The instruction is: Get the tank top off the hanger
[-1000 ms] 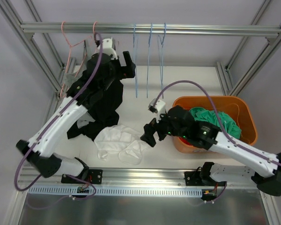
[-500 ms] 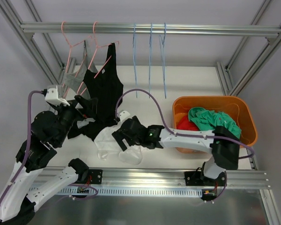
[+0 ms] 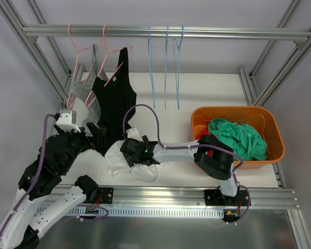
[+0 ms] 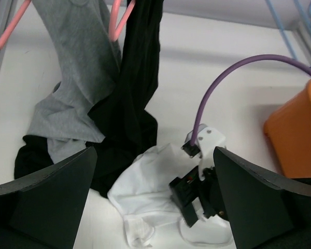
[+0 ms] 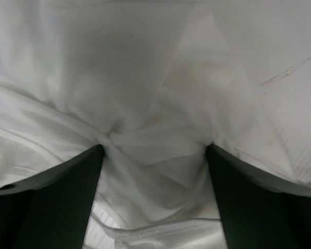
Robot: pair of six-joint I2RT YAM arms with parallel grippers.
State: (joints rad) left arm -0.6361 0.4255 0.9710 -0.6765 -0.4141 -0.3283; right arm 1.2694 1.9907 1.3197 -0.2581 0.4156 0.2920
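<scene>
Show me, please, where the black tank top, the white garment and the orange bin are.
black tank top (image 3: 117,96): top external view, middle of its hanging front.
white garment (image 4: 145,189): left wrist view, centre of the crumpled cloth.
orange bin (image 3: 273,132): top external view, inside of its right wall.

The tank top (image 4: 140,93) is plain black, its hanger (image 4: 118,25) pink, the neighbouring top (image 4: 78,62) grey. The crumpled cloth (image 4: 150,176) is white, the bin (image 4: 293,135) orange, its bundle (image 3: 238,136) green.

No legible text, labels or numbers anywhere.
</scene>
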